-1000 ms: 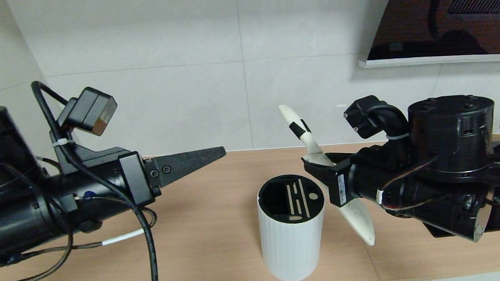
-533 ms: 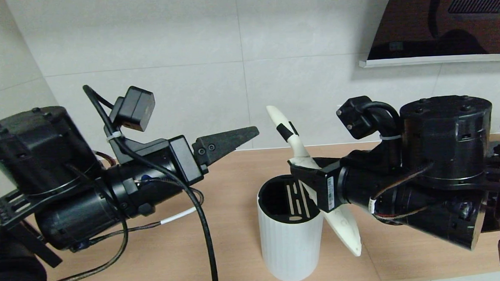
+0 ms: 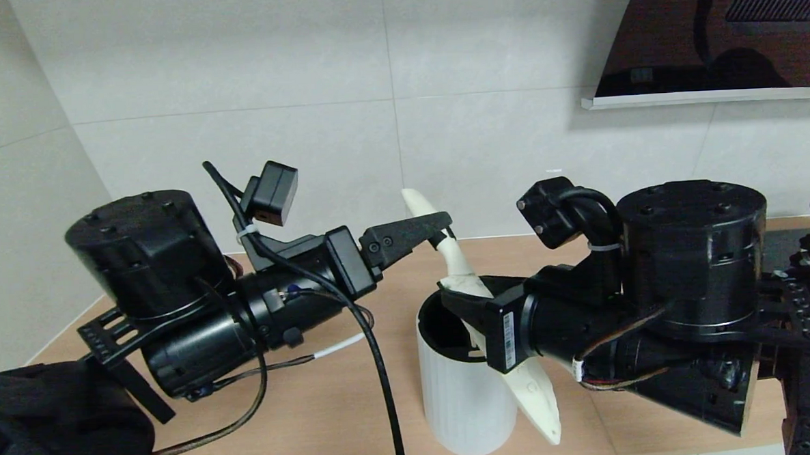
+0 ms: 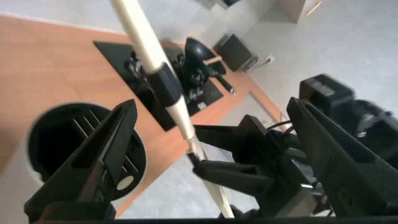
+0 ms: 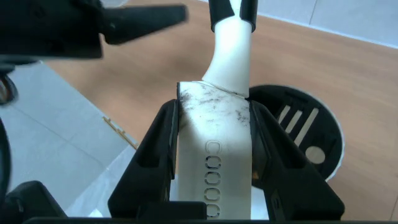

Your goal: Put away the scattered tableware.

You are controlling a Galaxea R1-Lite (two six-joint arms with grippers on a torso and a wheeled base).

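— Which step was that?
— Stowing, I judged. The right gripper, mid-frame, pinched the white paddle, tilted across the white holder at lower centre.
— And the left gripper?
— Fingers spread either side of the paddle's handle, upper centre. Next, it needed to close there, or the right to stand the paddle upright and lower it in.

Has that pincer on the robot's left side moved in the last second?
Yes. The left pincer has travelled rightward, toward the white holder, which stayed put on the counter. It now stands open around the spatula handle.
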